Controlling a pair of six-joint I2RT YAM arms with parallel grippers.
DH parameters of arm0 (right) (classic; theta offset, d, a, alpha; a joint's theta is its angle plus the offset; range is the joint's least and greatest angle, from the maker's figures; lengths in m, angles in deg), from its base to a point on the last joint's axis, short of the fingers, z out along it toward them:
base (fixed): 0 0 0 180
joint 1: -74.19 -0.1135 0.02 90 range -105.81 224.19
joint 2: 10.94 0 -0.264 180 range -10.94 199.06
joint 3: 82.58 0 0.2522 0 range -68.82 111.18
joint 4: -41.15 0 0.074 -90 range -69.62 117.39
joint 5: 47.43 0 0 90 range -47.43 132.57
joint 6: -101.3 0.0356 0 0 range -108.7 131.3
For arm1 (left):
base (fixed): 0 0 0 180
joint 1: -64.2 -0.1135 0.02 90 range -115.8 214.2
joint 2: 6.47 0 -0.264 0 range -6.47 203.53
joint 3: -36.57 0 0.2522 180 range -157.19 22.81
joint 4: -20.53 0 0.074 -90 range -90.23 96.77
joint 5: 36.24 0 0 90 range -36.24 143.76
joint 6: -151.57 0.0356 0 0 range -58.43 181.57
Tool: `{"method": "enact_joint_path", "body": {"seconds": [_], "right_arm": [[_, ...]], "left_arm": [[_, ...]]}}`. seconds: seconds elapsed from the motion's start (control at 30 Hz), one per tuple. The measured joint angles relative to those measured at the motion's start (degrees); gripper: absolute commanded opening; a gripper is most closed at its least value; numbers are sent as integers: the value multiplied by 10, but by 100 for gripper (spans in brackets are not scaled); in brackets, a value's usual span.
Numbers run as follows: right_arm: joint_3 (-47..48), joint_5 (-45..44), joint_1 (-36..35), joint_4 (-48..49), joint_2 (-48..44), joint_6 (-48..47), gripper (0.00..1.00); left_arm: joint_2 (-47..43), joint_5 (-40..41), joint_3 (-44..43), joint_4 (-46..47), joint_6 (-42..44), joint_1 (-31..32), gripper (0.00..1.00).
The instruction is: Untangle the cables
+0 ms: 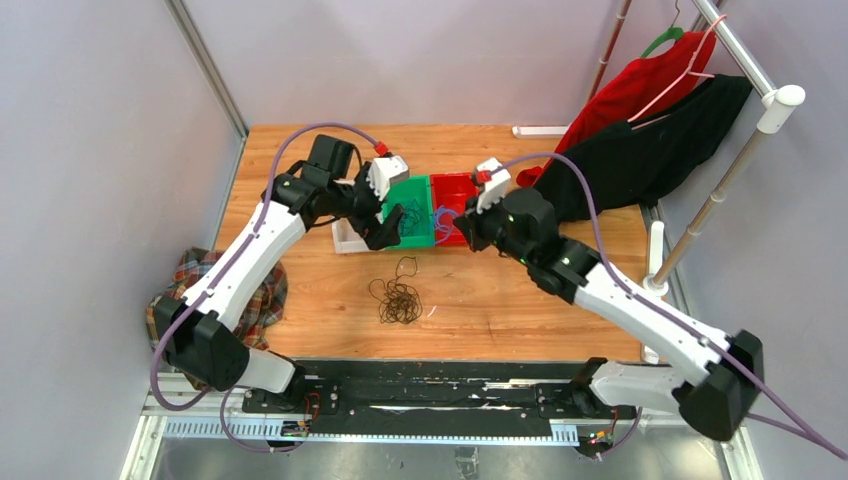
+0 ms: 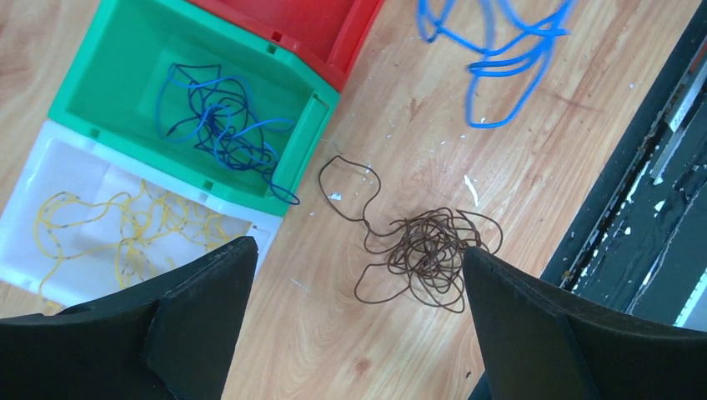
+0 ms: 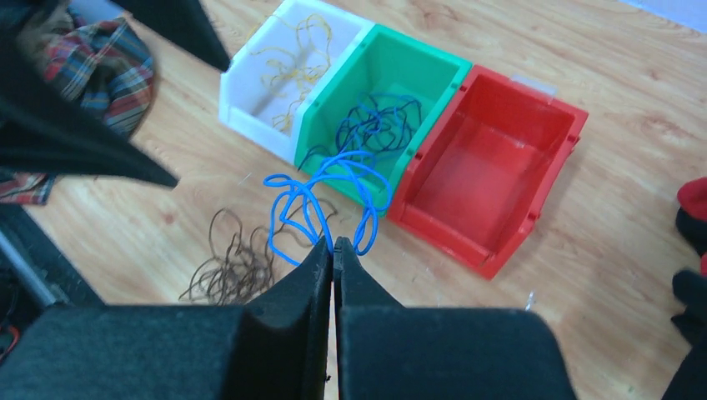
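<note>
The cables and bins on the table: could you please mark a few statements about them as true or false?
1. The right fingers are shut on the light blue cable. True.
2. The left fingers grip the dark tangle. False: they stand wide open above it, and it lies on the table.
3. The yellow cables lie in the red bin. False: they lie in the white bin; the red bin looks empty.
4. The green bin holds dark blue cables. True.

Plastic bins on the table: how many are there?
3, in a row: white bin, green bin in the middle, red bin. None looks hidden.
</note>
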Motion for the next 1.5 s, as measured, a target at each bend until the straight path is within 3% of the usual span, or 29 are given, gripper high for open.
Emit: {"method": "enact_joint_path", "body": {"seconds": [0.17,0.37,0.5,0.77,1.0,1.2,1.37,1.5], "right_arm": [[86,1,16,6,125,-21,1],[182,-2,24,8,286,-57,1],[256,-6,25,2,368,-73,4],[373,-19,28,-9,476,-83,53],[279,-19,20,12,402,-77,58],[94,1,-31,98,268,-20,58],[1,29,-75,156,263,37,57],[-37,46,-94,177,292,75,50]], "left_arm": [[-27,21,1,3,-22,-30,98],[-56,50,3,24,-65,-139,98],[-70,81,3,27,-68,-166,98],[-106,115,41,38,-65,-166,98],[-86,80,68,17,-28,-166,100],[-57,23,108,11,-26,-166,90],[-40,-27,167,30,-50,-165,85],[-33,-45,218,57,-80,-160,82]]}}
